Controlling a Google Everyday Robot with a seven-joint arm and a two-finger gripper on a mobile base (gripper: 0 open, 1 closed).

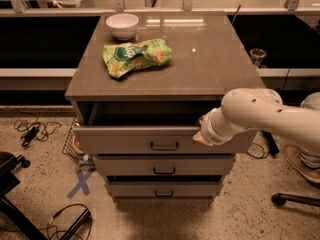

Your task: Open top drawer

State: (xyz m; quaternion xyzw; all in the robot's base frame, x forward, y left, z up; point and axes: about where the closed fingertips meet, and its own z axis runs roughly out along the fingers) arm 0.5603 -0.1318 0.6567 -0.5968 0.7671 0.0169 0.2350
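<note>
End effector (201, 134) at open top drawer (120, 143)

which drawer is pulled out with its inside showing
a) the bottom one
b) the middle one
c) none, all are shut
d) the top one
D: the top drawer has its front standing forward of the cabinet top, with its dark interior showing behind it. The gripper is at the upper edge of that front, to the right of the handle.
</note>
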